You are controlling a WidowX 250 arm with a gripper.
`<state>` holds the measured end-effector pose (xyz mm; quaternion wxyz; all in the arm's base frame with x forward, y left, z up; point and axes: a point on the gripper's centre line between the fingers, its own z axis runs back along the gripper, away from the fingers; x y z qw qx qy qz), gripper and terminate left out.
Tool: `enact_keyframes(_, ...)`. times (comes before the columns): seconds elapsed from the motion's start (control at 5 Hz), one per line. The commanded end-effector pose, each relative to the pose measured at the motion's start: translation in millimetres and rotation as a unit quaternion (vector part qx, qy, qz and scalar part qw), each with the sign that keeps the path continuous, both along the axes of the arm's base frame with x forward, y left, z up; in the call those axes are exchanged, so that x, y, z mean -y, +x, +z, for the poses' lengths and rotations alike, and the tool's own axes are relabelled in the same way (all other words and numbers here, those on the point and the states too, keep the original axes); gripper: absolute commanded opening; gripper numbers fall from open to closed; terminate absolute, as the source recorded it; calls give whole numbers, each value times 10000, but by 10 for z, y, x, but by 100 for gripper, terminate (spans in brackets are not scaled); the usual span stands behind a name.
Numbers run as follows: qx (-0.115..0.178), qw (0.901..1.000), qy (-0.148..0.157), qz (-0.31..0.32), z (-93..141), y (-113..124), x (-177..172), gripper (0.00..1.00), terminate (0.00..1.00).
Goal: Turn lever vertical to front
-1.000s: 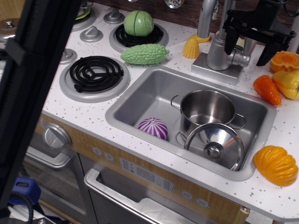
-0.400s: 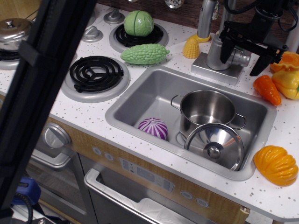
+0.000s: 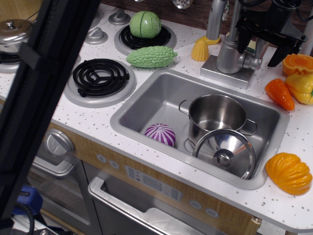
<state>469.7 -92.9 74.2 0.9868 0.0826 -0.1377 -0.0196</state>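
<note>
The faucet's cylindrical metal body point(image 3: 228, 51) stands on its base behind the sink. A small stub point(image 3: 252, 61) sticks out on its right side. The lever point(image 3: 259, 48) is a slim silver bar rising roughly upright from that stub; its top is hidden behind the gripper. My black gripper point(image 3: 260, 48) hangs over the faucet with its jaws spread. One finger point(image 3: 242, 40) is left of the lever and the other point(image 3: 278, 53) is right of it, so the lever stands between them. I see no contact with the lever.
The curved spout pipe point(image 3: 215, 17) rises left of the body. The sink point(image 3: 146, 105) holds a steel pot point(image 3: 217, 113), a lid point(image 3: 225, 152) and a purple vegetable point(image 3: 160, 134). Orange and yellow toy vegetables point(image 3: 279, 93) lie to the right, a corn point(image 3: 200, 49) to the left. A dark post point(image 3: 34, 98) blocks the left.
The gripper dipped down and left over the faucet stub, then rose back up and right. The lever looks about as upright as it did a second ago.
</note>
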Motion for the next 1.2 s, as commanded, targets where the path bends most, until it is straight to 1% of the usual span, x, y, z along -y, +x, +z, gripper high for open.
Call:
enact_keyframes(0.0,789,9968,-116,-7,427,130,-18,100,0)
enact_keyframes(0.2,969,9952,108,-61,456,177,-30,100,0)
enact_keyframes(0.4,1054,9942,166,-135,486,240,-50,100,0)
enact_keyframes(0.6,1028,9947,-18,26,474,284,-56,0,0)
enact_keyframes(0.8,976,9950,-118,156,486,259,-7,0,0)
enact_keyframes(1.0,855,9954,-267,331,490,213,53,0,0)
